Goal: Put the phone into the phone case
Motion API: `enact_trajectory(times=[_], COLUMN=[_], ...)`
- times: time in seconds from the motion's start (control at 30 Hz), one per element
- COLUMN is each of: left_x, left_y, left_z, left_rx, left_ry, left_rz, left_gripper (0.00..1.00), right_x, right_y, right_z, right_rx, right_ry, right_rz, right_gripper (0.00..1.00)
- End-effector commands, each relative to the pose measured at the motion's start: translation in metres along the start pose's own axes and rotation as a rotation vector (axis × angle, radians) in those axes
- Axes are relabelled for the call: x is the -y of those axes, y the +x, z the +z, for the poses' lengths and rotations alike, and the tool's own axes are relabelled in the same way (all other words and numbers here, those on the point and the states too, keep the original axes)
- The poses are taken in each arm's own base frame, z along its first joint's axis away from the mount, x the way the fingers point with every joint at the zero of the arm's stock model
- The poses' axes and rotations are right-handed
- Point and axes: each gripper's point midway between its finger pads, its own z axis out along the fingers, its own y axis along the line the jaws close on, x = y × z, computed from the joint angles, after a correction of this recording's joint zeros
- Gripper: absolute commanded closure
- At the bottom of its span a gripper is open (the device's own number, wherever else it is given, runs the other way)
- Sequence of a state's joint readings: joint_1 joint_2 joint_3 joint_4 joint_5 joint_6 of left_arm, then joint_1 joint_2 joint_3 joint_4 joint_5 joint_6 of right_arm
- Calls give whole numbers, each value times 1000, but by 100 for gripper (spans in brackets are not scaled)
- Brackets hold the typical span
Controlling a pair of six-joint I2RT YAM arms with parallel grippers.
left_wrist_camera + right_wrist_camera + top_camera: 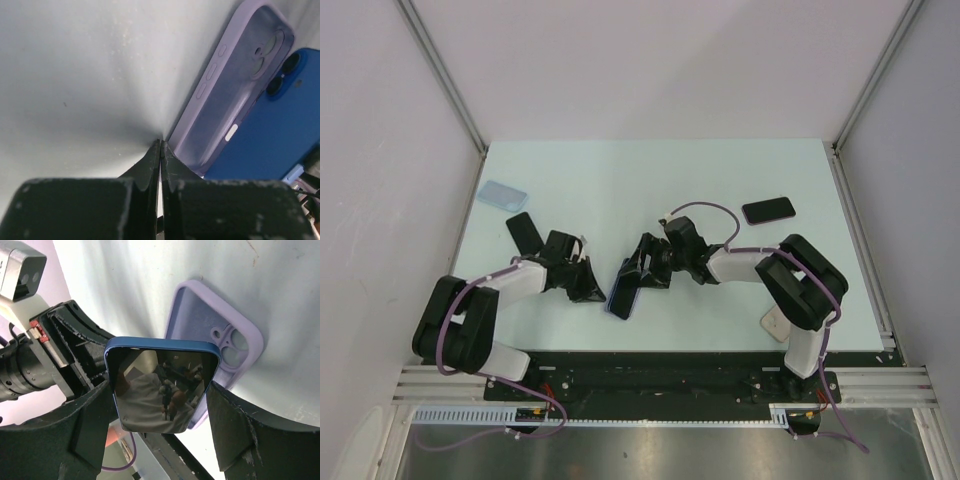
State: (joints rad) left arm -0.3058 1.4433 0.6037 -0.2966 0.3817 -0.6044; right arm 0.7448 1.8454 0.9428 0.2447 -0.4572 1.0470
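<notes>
Seating phone (162, 385): blue, grasped by its edges in right jaws, tilted over lavender phone case (200, 325) on desk (75, 75). Left jaws clenched, empty, at case corner. Advised: match camera ends, then press flat.

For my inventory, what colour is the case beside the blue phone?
Lilac case; best in right wrist view.

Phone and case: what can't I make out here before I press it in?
Right wrist view: lower end of the case, hidden behind the phone.
Top view: where phone meets case, covered by the right jaws and too small.
Left wrist view: the phone's bottom end, hidden behind the left jaws.
Top view: white object, half under the right arm.
</notes>
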Motion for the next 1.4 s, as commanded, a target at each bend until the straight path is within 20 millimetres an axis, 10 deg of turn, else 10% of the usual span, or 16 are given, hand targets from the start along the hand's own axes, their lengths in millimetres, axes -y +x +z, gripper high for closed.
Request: enact_trajectory(times=[0.0, 0.4, 0.8, 1.37], left_x=[7, 34, 24, 48], left_y=[10, 20, -3, -21], left_z=[-1, -17, -45, -60], left_rx=[-1, 32, 189, 246], left_ry=[28, 74, -36, 30], left_rz=[4, 25, 41, 112], left_gripper=[95, 90, 62, 49], right_x=[-11, 15, 32, 19], right_y=[-12, -30, -31, -32], right_z=[5, -9, -5, -24], right_rx=[34, 129, 131, 193], right_ry=[-31, 197, 282, 312], right_rz=[-27, -147, -131, 11], right_gripper=[60, 55, 56, 21])
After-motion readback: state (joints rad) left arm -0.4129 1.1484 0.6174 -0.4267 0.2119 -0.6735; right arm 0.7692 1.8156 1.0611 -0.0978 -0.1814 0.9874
